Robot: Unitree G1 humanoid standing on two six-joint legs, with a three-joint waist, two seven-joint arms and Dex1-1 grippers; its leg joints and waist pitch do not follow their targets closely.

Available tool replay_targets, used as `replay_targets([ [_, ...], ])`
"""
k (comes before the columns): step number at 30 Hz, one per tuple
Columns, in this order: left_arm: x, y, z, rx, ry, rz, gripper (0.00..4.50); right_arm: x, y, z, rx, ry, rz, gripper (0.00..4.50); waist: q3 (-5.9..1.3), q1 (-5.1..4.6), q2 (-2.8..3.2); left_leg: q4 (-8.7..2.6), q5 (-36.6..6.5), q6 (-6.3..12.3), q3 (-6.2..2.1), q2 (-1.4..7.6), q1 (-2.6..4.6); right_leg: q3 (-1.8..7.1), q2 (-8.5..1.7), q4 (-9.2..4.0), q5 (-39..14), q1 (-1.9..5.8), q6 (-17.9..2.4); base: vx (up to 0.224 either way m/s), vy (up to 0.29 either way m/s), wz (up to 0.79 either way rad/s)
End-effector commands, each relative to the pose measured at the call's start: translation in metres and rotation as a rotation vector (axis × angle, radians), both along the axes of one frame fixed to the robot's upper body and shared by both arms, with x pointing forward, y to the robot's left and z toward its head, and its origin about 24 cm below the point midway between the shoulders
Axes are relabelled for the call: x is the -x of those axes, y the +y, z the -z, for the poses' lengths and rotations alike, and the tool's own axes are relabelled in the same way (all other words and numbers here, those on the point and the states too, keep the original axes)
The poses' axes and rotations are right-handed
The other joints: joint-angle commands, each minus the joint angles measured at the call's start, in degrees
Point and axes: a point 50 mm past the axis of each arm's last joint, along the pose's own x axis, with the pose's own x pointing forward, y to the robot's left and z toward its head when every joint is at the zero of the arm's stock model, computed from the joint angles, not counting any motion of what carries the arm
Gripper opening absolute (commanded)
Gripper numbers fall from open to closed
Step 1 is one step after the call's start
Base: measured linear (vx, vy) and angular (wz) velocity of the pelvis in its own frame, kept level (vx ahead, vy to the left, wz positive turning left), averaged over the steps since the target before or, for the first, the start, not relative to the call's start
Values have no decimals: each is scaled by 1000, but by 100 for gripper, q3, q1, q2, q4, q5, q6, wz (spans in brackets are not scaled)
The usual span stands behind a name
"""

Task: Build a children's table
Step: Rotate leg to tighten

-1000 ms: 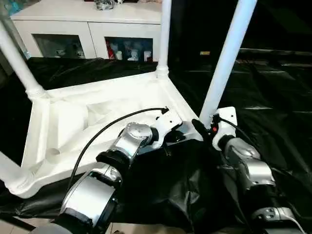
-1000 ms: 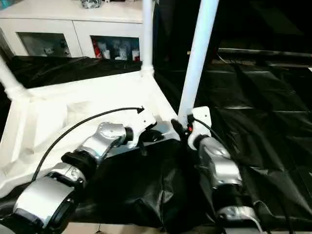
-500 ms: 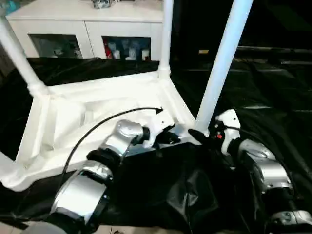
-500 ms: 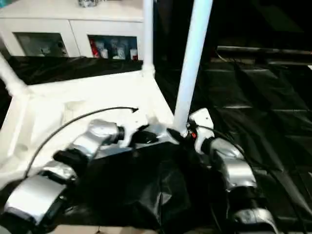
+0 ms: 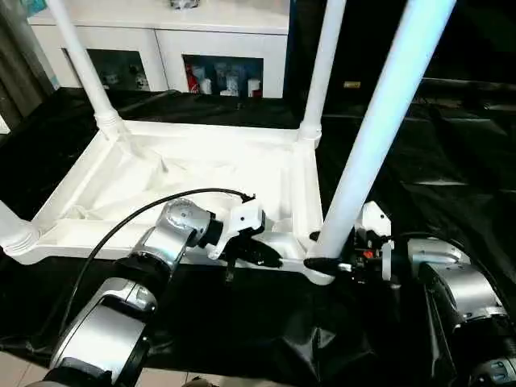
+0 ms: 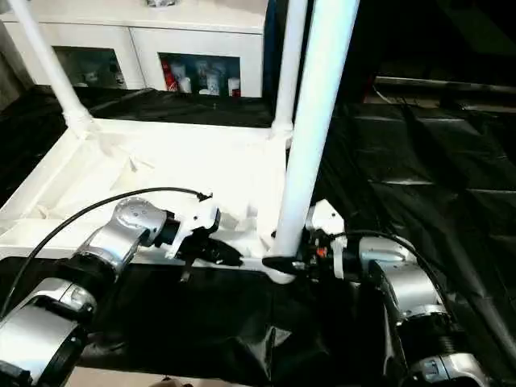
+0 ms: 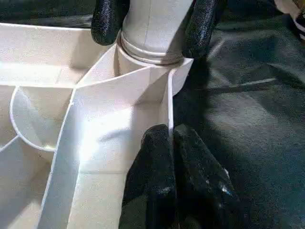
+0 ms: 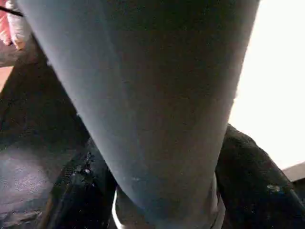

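Tabletop (image 5: 193, 173) lies upside down on black plastic sheeting (image 5: 451, 153), ribbed underside facing up, long near rim toward the robot. Four legs seated in corner sockets: far-left leg (image 5: 81, 64), far-right leg (image 5: 322, 68), near-right leg (image 5: 379, 137), and near-left leg (image 5: 10, 226), of which only the base shows at the picture edge. Near-right leg rises steeply and crosses in front of the sheeting and the dark area right of the cabinet, blocking the view past it. Right gripper (image 5: 322, 263) sits at the base of the near-right leg, its two black fingers (image 7: 202, 24) one on each side of the tube just above the socket collar, closed around the leg. Left gripper (image 5: 262, 256) rests at the near rim just beside that same corner; its fingers (image 7: 164, 167) are pressed together with the thin rim wall's edge at their tips; whether the wall is pinched between them, cannot tell. A black cable (image 5: 153, 210) arcs over the left forearm and across the tabletop interior. Behind the work, a white cabinet (image 5: 161, 32) with glass-front compartments holding small items.
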Motion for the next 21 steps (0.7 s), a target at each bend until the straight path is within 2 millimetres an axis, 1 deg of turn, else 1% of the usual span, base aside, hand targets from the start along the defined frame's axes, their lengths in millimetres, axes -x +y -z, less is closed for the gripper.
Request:
replay_targets([
  [1, 1, -2, -5, 20, -4, 26, 0, 2, 0, -1, 8, -4, -28, 254, -332, 7, -95, -357, -1260, 388, -71, 197, 92, 220, -322, -393, -1166, 278, -1418, 0, 0, 0],
  [2, 1, -2, -5, 21, -3, 26, 0, 2, 0, -1, 6, -2, -30, 254, -332, 7, -92, -356, -1228, 388, -70, 198, 96, 221, -317, -388, -1110, 273, -1422, 0, 0, 0],
  [3, 1, -2, -5, 21, -3, 25, 0, 2, 1, -1, 5, -1, -31, 242, -335, 5, -89, -352, -1200, 393, -71, 195, 91, 219, -315, -380, -1065, 278, -1429, 0, 0, 0],
  [6, 1, -3, -5, 27, -8, 16, 0, 3, 2, 1, -12, 8, -10, 238, -344, 7, -92, -334, -1071, 461, -66, 182, 77, 216, -310, -358, -833, 289, -1472, 0, 0, 0],
  [8, 0, -5, -5, 32, -14, 2, 0, 3, 3, 2, -24, 17, 7, 237, -342, 7, -95, -334, -1075, 471, -66, 180, 74, 214, -312, -367, -891, 292, -1460, 0, 0, 0],
  [9, -2, -7, -4, 38, -31, -32, 0, 2, 4, 5, -42, 18, 63, 237, -336, 4, -110, -337, -1095, 459, -65, 184, 76, 215, -314, -377, -962, 286, -1437, 0, 0, 0],
  [11, -3, -9, -4, 40, -40, -49, 0, 1, 4, 6, -50, 15, 97, 236, -328, -2, -101, -351, -1170, 397, -74, 184, 79, 212, -317, -395, -1166, 280, -1390, 0, 0, 0],
  [13, -9, -12, -3, 29, -73, -129, 0, -4, 6, 13, -53, 32, 227, 236, -317, -13, -97, -365, -1320, 317, -81, 181, 98, 212, -320, -423, -1430, 264, -1319, 0, 0, 0],
  [14, -9, -12, -3, 29, -73, -130, 0, -4, 6, 14, -53, 32, 227, 236, -307, -36, -103, -375, -1383, 268, -86, 175, 90, 212, -316, -442, -1592, 263, -1253, 0, 0, 0],
  [15, -19, -19, -2, 24, -111, -262, 0, -10, 8, 27, -25, 43, 411, 236, -295, -58, -89, -384, -1474, 186, -89, 169, 105, 220, -317, -472, -1805, 224, -1172, 0, 0, 0],
  [16, -20, -21, -3, 27, -116, -282, 0, -11, 9, 29, -18, 43, 440, 236, -290, -72, -78, -388, -1599, 126, -89, 162, 135, 220, -316, -494, -1952, 198, -1147, 0, 0, 0],
  [17, -23, -24, -3, 33, -128, -324, 0, -12, 10, 34, -4, 44, 502, 236, -283, -100, -102, -407, -1676, 27, -117, 150, 122, 209, -329, -513, -2197, 223, -1047, 0, 0, 0],
  [18, -25, -30, -4, 40, -141, -367, 0, -14, 12, 39, 10, 48, 575, 236, -289, -112, -106, -420, -1710, 9, -132, 141, 119, 201, -329, -538, -2300, 243, -955, 0, 0, 0],
  [19, -25, -31, -4, 40, -142, -371, 0, -14, 12, 39, 10, 48, 580, 236, -285, -126, -101, -421, -1733, 16, -123, 147, 128, 213, -327, -545, -2299, 219, -938, 0, 0, 0],
  [20, -27, -36, -4, 45, -151, -401, 0, -15, 15, 42, 17, 52, 633, 236, -285, -153, -103, -420, -1760, 28, -122, 142, 128, 223, -321, -543, -2228, 207, -960, 0, 0, 0],
  [21, -29, -44, -4, 47, -165, -450, 0, -19, 19, 45, 16, 57, 713, 235, -285, -178, -88, -421, -1779, 28, -125, 142, 125, 224, -320, -542, -2191, 209, -980, 0, 0, 0],
])
